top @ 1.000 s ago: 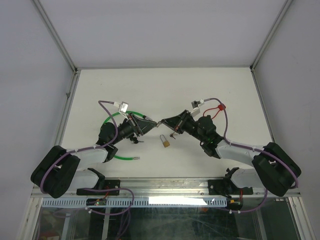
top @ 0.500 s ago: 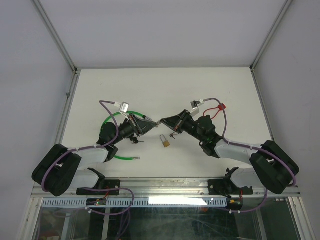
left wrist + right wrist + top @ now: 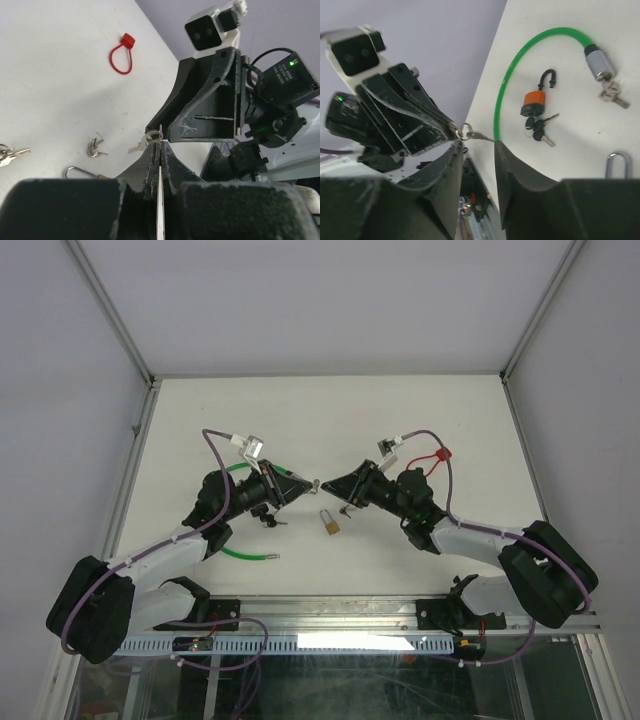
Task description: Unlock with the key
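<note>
Robotics lab, benchtop test cell. Tells: bare white table (image 3: 300,420) boxed in by plain grey panels (image 3: 330,300) on aluminium posts (image 3: 110,310). Left arm (image 3: 165,545) and right arm (image 3: 470,537) are bolted to a metal rail (image 3: 340,610) at the near edge, with a slotted cable duct (image 3: 130,645) just below. Purple cables (image 3: 208,445) loop along the arms, camera (image 3: 202,31) on the wrist. Padlock (image 3: 329,525) and green cable lock (image 3: 240,552) lie loose on the table.

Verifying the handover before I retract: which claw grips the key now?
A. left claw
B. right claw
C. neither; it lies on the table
A: the left claw is shut on the key at its tips, while the right claw stands open around it.
</note>
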Tool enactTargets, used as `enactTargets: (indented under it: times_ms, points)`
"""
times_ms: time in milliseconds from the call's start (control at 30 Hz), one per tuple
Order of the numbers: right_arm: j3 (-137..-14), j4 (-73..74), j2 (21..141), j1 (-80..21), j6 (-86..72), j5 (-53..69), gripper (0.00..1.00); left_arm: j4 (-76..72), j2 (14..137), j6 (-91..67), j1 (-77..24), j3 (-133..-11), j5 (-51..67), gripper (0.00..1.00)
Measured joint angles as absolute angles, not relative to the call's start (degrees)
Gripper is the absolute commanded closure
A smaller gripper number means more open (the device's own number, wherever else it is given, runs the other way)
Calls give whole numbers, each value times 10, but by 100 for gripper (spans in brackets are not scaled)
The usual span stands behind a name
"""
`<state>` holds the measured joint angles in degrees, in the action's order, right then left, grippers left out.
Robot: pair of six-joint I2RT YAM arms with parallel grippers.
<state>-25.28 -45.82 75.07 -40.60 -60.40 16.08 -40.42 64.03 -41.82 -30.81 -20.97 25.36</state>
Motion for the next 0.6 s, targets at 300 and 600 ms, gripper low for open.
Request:
enactTargets:
  times_ms: [300, 600]
  points:
    - [-293, -358, 710, -357, -467, 249, 54, -65, 638, -297, -319, -381, 250, 100]
    - [-318, -279, 671, -351, -323, 327, 43, 199, 651, -120, -319, -531, 284, 100]
